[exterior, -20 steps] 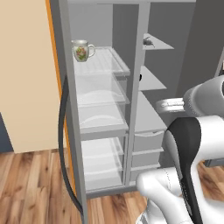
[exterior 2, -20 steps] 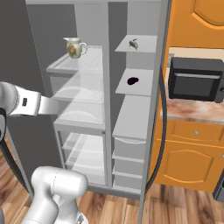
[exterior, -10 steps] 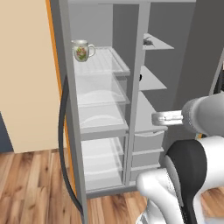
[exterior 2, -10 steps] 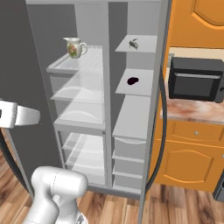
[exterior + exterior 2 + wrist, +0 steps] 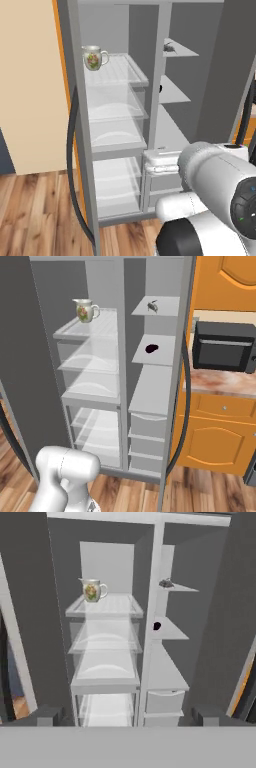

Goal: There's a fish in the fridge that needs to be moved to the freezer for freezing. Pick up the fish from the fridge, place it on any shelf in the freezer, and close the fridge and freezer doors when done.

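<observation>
Hand view: fish (image 5: pixel 166 583) lies on top freezer shelf (image 5: pixel 176 588); both doors open. Gripper (image 5: pixel 128 714) empty, fingers spread wide. We judge door-closing next; push each door squarely, clearing shelves.

Flat, even rendered light; soft, slightly blurry.
</observation>
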Robot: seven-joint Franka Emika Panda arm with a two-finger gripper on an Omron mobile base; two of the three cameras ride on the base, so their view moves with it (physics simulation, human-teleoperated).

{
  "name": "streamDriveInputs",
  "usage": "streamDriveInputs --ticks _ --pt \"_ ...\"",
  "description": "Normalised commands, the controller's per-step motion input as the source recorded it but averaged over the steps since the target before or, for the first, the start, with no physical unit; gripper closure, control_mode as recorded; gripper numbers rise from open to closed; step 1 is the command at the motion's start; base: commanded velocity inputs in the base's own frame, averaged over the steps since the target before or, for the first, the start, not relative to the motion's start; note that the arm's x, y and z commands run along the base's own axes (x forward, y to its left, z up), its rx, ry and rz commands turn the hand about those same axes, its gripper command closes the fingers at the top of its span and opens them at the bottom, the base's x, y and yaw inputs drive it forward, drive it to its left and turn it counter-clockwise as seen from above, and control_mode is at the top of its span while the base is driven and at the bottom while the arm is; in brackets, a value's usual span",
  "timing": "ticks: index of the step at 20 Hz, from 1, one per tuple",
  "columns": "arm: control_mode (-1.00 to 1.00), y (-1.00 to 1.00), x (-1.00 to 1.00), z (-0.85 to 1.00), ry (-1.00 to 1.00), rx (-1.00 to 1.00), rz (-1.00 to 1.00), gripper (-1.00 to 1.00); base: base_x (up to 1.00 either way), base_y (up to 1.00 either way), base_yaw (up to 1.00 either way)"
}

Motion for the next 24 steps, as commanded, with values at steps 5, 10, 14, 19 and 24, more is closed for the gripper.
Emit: streamDriveInputs --ticks 5,10,14,19,24 --pt "-1.0 0.97 0.28 -0.35 -0.21 -0.08 -0.05 -1.0 0.0 0.0 0.0" --pt "-1.0 0.92 0.24 -0.3 -0.26 -0.04 -0.1 -1.0 0.0 0.0 0.0" --pt "-1.0 0.75 0.41 -0.38 -0.14 0.0 -0.03 -1.0 0.0 0.0 0.0" --pt "-1.0 0.63 0.6 -0.44 -0.11 -0.07 -0.09 -1.0 0.0 0.0 0.0" --pt "-1.0 0.33 0.45 -0.32 -0.08 -0.02 -0.04 -1.0 0.0 0.0 0.0"
